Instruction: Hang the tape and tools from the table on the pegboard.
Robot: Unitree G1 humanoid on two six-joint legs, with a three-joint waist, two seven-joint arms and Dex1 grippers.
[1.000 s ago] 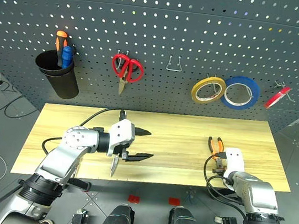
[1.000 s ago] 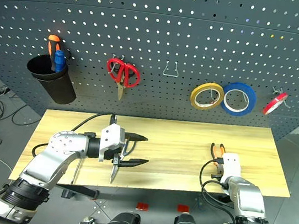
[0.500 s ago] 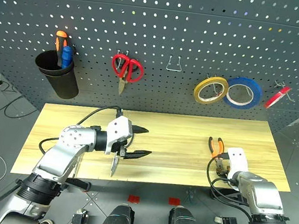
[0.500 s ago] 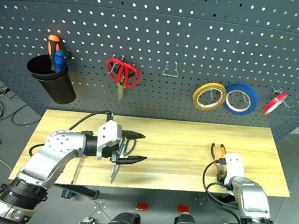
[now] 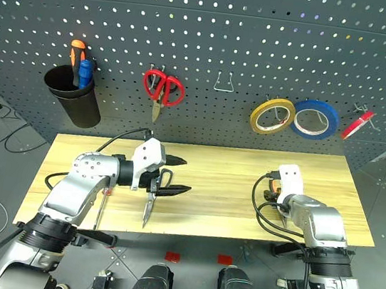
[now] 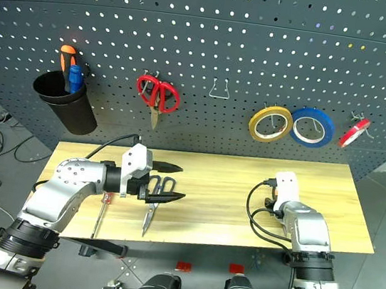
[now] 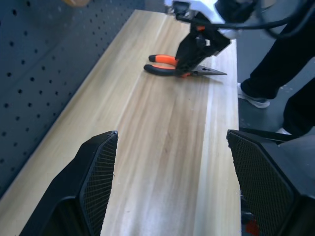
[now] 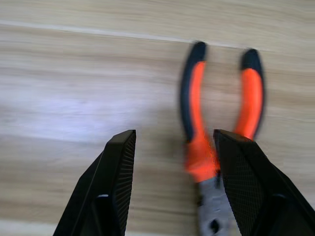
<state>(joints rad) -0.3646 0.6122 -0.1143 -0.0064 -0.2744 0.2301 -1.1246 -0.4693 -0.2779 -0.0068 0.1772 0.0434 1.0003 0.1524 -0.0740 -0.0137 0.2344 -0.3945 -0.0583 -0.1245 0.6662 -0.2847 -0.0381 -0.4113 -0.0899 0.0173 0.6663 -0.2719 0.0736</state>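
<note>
Meanwhile, the right gripper (image 8: 170, 184) was held parted over the pliers (image 8: 216, 123) at the tabletop's (image 5: 211, 169) three o'clock end; the left gripper (image 5: 174, 176), spread wide, was kept empty above the scissors (image 6: 157, 197).

Left gripper (image 7: 170, 189) open, its two black fingers (image 7: 96, 182) spread wide with bare table (image 7: 167, 142) planks between them. Far along the pale wood top lie the pliers (image 7: 170, 66), orange-and-black handles toward the pegboard (image 7: 34, 64), with the right gripper (image 7: 199, 46) poised directly over them. Beyond the table's outer edge, a person's dark trouser legs and a light shoe (image 7: 253, 96).
</note>
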